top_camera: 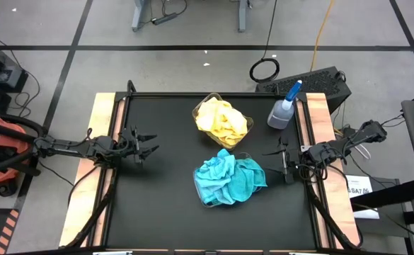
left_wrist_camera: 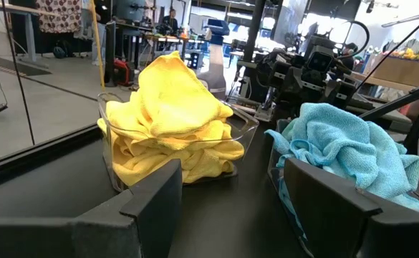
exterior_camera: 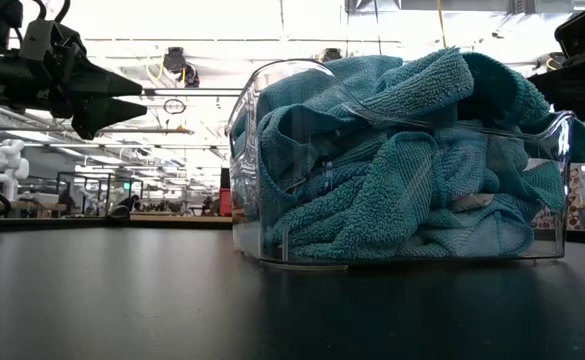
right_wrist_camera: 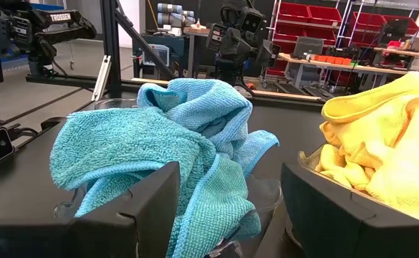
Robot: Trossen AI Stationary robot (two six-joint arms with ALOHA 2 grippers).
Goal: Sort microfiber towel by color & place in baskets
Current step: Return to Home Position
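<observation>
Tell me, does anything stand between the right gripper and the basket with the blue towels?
Nothing visible does. The right gripper, open, is beside the basket of blue towels, with only bare table between them. The spray bottle stands farther back, off that line.

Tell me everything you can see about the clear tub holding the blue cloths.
The tub is clear, glossy plastic, rectangular with rounded corners. It stands upright on the black table, apart from the tub of yellow cloths. Fuzzy turquoise cloths fill it, heaped above the rim and draping over one side. Nothing else touches it.
</observation>
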